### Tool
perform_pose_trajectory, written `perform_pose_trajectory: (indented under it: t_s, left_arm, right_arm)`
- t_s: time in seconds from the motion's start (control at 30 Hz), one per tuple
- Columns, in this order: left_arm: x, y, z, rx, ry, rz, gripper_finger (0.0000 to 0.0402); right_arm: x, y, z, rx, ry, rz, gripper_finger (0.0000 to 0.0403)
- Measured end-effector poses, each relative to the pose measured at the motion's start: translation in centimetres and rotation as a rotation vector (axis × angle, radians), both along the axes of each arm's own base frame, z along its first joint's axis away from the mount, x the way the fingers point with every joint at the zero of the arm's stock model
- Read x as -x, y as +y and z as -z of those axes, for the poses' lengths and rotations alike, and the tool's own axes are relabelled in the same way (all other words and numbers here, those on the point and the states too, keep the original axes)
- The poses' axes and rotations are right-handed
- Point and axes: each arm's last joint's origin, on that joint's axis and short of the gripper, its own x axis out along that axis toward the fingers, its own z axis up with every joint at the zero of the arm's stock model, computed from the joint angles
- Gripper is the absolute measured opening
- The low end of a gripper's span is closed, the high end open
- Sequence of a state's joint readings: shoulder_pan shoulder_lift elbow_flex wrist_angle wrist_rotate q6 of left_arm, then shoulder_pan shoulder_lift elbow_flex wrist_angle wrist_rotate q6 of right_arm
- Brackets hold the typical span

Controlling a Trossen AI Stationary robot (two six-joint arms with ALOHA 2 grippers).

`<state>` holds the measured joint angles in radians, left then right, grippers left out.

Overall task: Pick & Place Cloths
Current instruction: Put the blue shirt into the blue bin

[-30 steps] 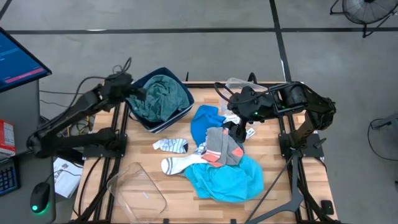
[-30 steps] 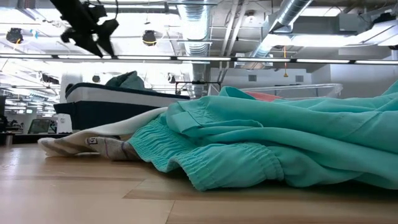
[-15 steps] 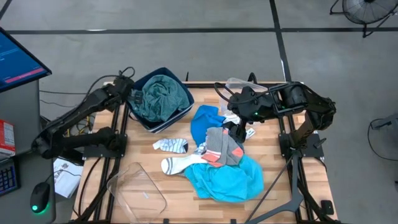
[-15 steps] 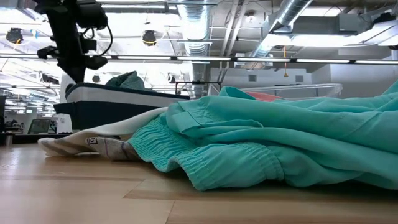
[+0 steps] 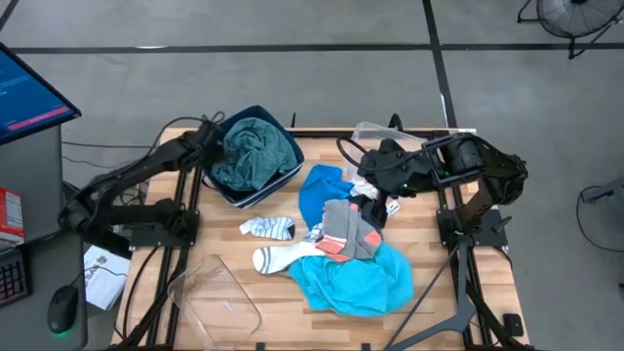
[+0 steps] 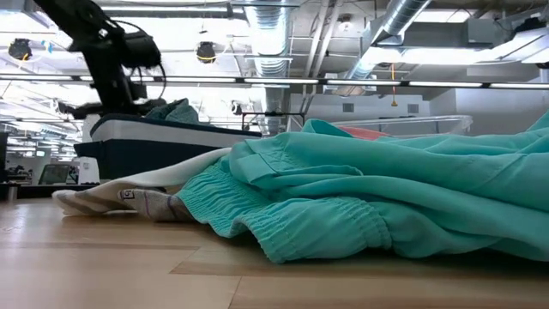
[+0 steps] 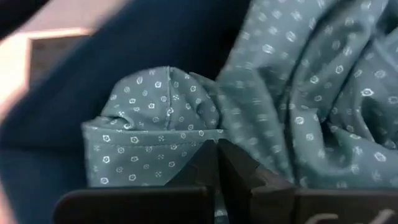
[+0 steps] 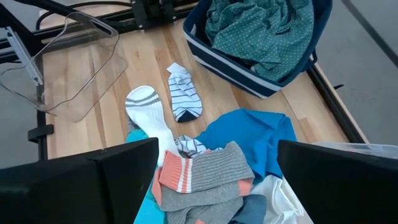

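A teal-green patterned shirt (image 5: 252, 151) lies bunched in the dark blue bin (image 5: 285, 179) at the table's far left. My left gripper (image 7: 217, 155) is shut and stands at the bin's left wall (image 5: 216, 146), pointing at a fold of the shirt. At mid-table lies a pile: a blue top (image 5: 320, 190), grey-and-coral socks (image 8: 205, 174), white socks (image 5: 281, 257), a striped sock (image 8: 185, 93) and a turquoise top (image 5: 356, 281). My right gripper (image 8: 214, 180) hangs open over the pile's far right part (image 5: 375, 200), with nothing between its fingers. My left gripper has its shut fingertips right at a fold of the shirt (image 7: 161, 112) beside the bin's left wall, coming from the table's left. Whether the tips touch the cloth, I cannot tell.
A clear plastic tub (image 5: 216, 294) lies at the near left edge, and another clear tub (image 5: 375, 130) is at the far edge behind my right arm. Bare wood shows left of the socks (image 8: 93, 124). The low view is mostly filled by the turquoise top (image 6: 386, 197).
My left gripper has come down from high above the bin's left side to the shirt at the bin's left wall, its arm swinging lower. The shirt stays bunched in the bin. My right gripper and the pile have kept still.
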<state>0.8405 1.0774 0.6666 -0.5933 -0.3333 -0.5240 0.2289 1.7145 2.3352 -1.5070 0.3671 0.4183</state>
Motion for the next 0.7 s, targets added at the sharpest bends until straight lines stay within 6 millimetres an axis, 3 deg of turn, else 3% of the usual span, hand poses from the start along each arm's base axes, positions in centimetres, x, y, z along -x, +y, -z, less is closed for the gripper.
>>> perform_pose_trajectory:
  t_s: [0.37,0.7]
  left_arm:
    - [-5.8,0.7,4.7,0.093,-0.027,0.189,0.0001]
    - [-6.6,1.0,6.6,0.145,0.018,0.202,0.0001]
  right_arm:
    - [0.0,0.0,0.0,0.005,0.001,-0.004,0.0321]
    - [0.0,0.0,0.0,0.006,0.000,-0.006,0.0321]
